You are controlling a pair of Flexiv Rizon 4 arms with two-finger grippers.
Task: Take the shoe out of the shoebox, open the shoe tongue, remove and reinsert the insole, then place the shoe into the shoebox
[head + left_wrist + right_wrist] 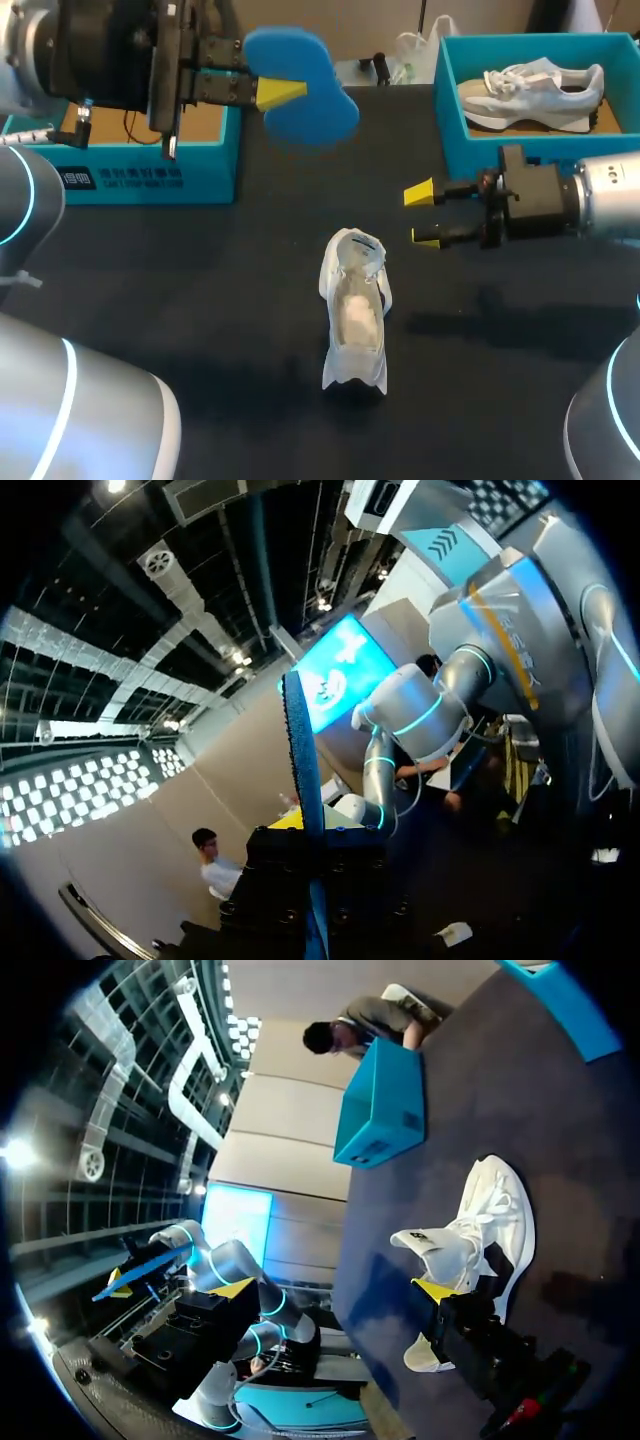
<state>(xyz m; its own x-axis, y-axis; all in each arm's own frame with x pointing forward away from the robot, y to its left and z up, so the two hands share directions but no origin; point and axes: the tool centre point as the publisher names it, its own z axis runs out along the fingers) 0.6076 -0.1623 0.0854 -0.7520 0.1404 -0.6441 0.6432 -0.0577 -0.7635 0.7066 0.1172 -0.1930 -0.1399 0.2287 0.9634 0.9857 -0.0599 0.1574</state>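
1. The shoe [355,315] is out. It stands in the middle of the table [200,300], and its tongue [353,248] looks pulled open.
2. The insole [300,85] is out too. My left gripper [276,92] pinches it and holds it up in the air over the far side of the table.
3. My right gripper [424,215] is wide open and empty. It is just beside the shoe, on the side of the right edge.
4. I think two jobs are left: put the insole back in, then put the shoe in a box.
5. The right box [470,145] at the far right corner has an other shoe [530,90] in it. The left box [150,175] sits at the far left.
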